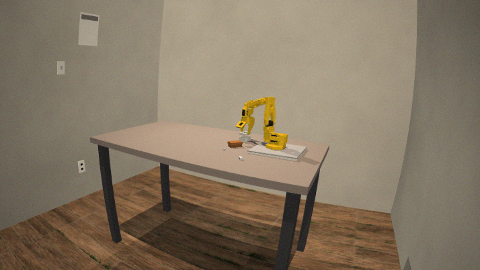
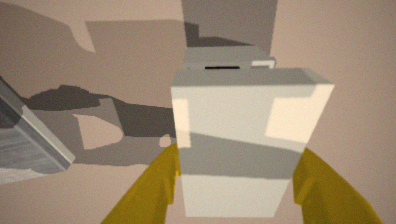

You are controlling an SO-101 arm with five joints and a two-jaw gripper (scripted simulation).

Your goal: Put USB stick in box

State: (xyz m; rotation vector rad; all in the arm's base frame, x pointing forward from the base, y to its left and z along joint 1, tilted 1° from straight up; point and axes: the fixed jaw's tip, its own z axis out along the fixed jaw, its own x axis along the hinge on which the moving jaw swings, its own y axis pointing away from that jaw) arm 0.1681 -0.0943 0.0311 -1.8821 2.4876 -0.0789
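No readable writing on anything. Jaws clenched on white lid (image 2: 245,145), held centre frame in wrist view. Box (image 2: 222,57) just beyond lid, upper centre, sitting on table (image 1: 175,144); dark slot shows on it. USB stick: cannot tell where. Brown block (image 1: 234,144) just left of box. Two small white bits (image 1: 241,158) near table's front edge. Broad bare table to left.
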